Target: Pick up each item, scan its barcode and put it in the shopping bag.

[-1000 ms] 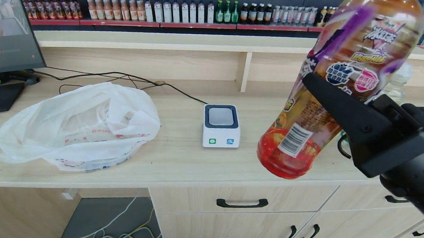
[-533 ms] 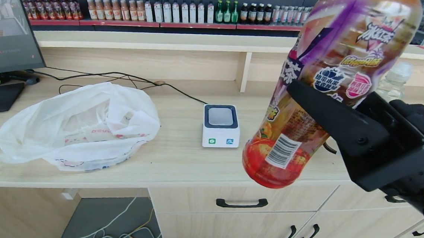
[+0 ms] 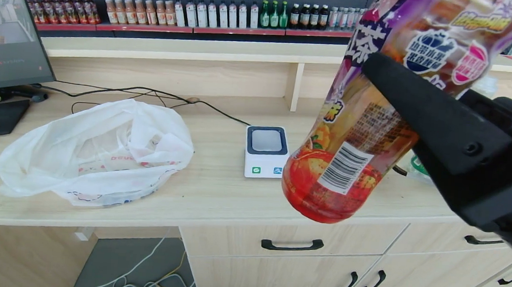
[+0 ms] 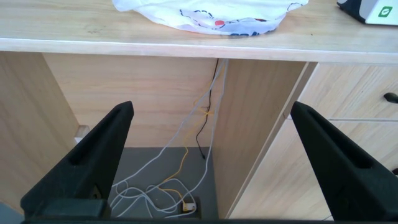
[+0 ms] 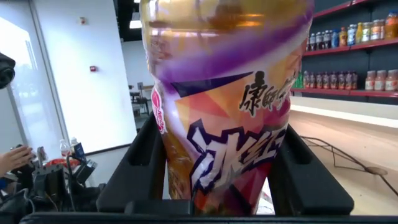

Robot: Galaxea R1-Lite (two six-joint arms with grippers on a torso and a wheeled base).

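One right hand point(image 5: 221, 168) pinches the tilted bottle point(image 3: 355, 137) mid-body, aloft at the frame's right over the bench point(image 3: 216, 190). Its purple-orange label point(image 3: 374, 125) carries bold characters and a barcode point(image 3: 344, 167) near the base. Since a second ago it has drifted left toward the scanner point(image 3: 267, 152). Shopping bag point(image 3: 98, 150) lies centre left; left hand point(image 4: 211, 155) hangs spread below the bench edge.

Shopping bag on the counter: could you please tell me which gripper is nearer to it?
Left. The left gripper hangs open below the counter edge, in front of the shopping bag; the right gripper holds the bottle beyond the scanner, farther away.
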